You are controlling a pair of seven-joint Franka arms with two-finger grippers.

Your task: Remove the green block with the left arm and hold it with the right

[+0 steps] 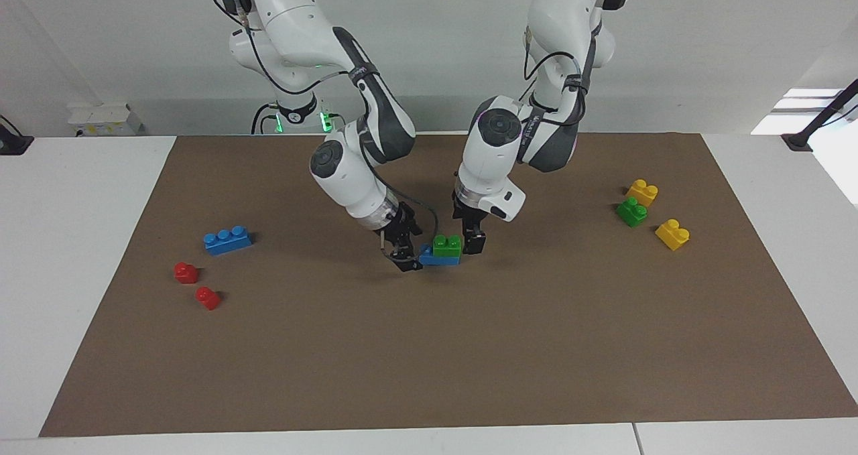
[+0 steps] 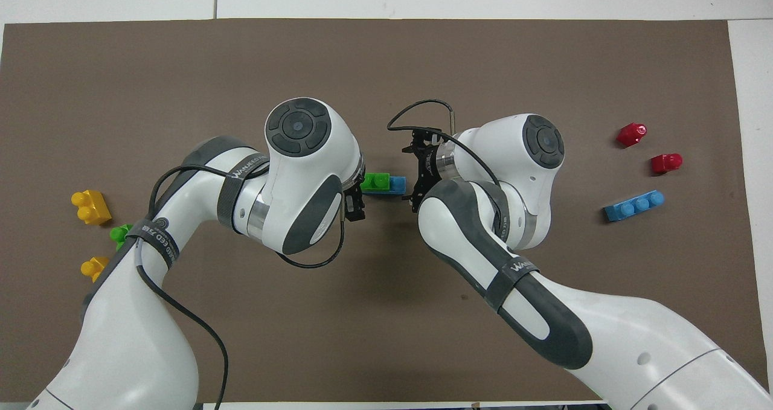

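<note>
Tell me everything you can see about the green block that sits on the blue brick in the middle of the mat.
The green block is a small, bright green brick of glossy plastic with two round studs on top. It sits upright on a longer blue brick, covering the end toward the left arm and leaving one blue stud bare. The left gripper is right beside it; the right gripper is at the blue brick's bare end.

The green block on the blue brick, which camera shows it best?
The facing view: the green block shows whole there, seated on the blue brick between both claws. In the overhead view the left arm's wrist partly covers the block.
</note>
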